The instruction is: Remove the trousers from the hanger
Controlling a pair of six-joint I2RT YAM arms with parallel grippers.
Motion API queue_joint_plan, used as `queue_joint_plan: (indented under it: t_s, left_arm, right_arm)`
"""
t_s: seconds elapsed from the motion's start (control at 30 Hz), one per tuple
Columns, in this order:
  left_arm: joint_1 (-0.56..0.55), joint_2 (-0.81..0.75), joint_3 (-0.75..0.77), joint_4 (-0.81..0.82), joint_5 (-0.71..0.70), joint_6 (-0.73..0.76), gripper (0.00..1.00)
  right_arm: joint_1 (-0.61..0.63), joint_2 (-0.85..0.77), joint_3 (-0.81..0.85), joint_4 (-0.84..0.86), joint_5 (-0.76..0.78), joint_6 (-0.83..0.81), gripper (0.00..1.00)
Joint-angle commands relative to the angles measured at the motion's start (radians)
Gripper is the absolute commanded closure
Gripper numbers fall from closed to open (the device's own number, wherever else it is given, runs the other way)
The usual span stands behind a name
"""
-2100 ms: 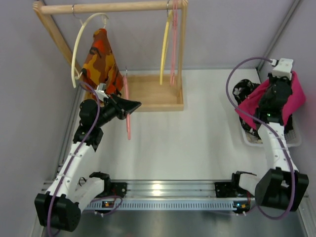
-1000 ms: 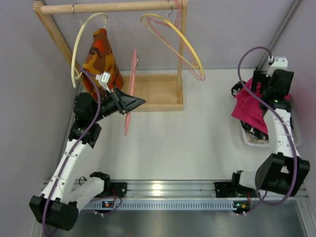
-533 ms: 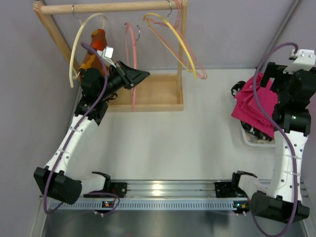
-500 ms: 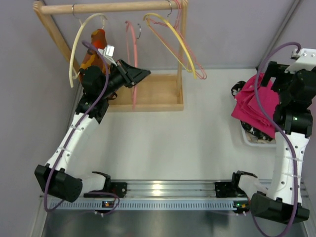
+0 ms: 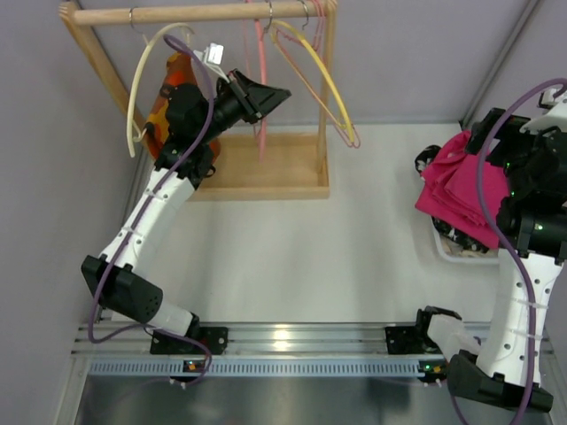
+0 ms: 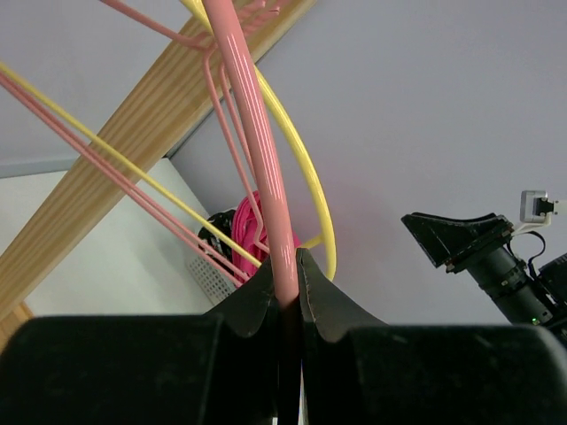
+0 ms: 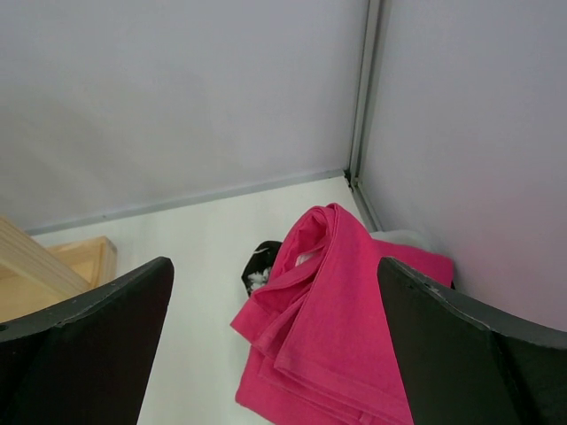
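Note:
My left gripper is raised high by the wooden rod and is shut on the hanger, a thin salmon-pink one hanging bare with its top at the rod. In the left wrist view the jaws pinch the hanger's bar. The magenta trousers lie folded over the white basket at the right, off the hanger. My right gripper hovers above them, wide open and holding nothing. The trousers fill the space below it.
The wooden rack also carries a cream hanger with an orange patterned garment, a yellow hanger and a pink wire hanger. Its base tray sits below. Speckled black-and-white cloth lies under the trousers.
My left arm has carried the hanger up from beside the rack base to the rod. My right arm has lifted away from the trousers, which stay on the basket.

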Motion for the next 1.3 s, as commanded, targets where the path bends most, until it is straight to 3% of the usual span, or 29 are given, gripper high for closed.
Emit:
queue_joint_plan:
  t_s: [0.0, 0.37, 0.83, 0.9, 1.1, 1.27]
  left_arm:
    - [-0.028, 0.028, 0.085, 0.092, -0.026, 0.017, 1.00]
    - [-0.043, 0.172, 0.189, 0.098, -0.090, -0.004, 1.00]
    - [-0.052, 0.225, 0.212, 0.097, -0.128, -0.012, 1.00]
    - [-0.055, 0.220, 0.192, 0.097, -0.137, -0.010, 0.93]
    - [-0.054, 0.168, 0.146, 0.041, -0.176, 0.037, 0.55]
    - [-0.052, 0.114, 0.088, 0.025, -0.183, 0.063, 0.44]
  right_arm:
    - [-0.014, -0.016, 0.019, -0.016, -0.023, 0.026, 0.01]
    - [-0.014, -0.044, -0.024, -0.010, -0.032, 0.028, 0.01]
    - [-0.014, -0.053, -0.041, -0.008, -0.041, 0.054, 0.01]
    - [-0.014, -0.056, -0.044, -0.005, -0.043, 0.054, 0.01]
    - [-0.014, -0.064, -0.056, -0.004, -0.043, 0.055, 0.01]
    - [-0.014, -0.068, -0.061, -0.001, -0.049, 0.063, 0.01]
